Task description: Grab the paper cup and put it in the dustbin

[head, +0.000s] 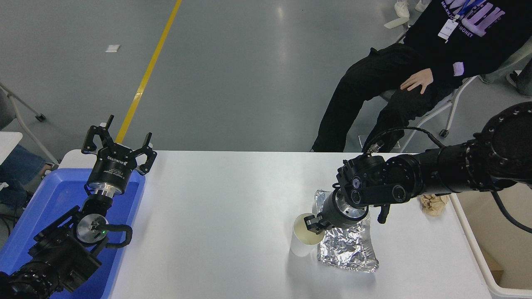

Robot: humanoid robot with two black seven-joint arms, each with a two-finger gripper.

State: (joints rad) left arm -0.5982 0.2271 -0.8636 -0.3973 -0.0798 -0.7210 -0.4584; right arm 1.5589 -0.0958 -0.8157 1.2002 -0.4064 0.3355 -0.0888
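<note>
**Right gripper clamped on the rim of the paper cup**

Head view: The right arm reaches in from the right edge across the white table (232, 191), its wrist bent down toward the near middle of the tabletop. The right gripper (314, 224) is pinched on the rim of the paper cup (303, 241), at the rim's right side, with one fingertip showing dark inside the cup's cream mouth. The cup is upright, tilted a little, its mouth toward the camera; whether its base touches the table or hangs just clear cannot be told. Just to the cup's right lies the crumpled foil tray (347, 247), flat on the table and partly under the gripper's wrist. Further right, near the table's right edge, sits a crumpled brown paper ball (433, 203), apart from the foil. Past that edge, at the lower right corner, the dustbin (486, 274) shows only its thick cream rim and part of its beige inside; it is well apart from the cup.

The left arm is parked at the lower left, over the blue tub (50, 199), with the left gripper (118, 139) pointing away from the camera, fingers spread and holding nothing.

At the top right a person (415, 70) in dark clothes sits on a chair beyond the table, one hand resting on a thigh.
</note>
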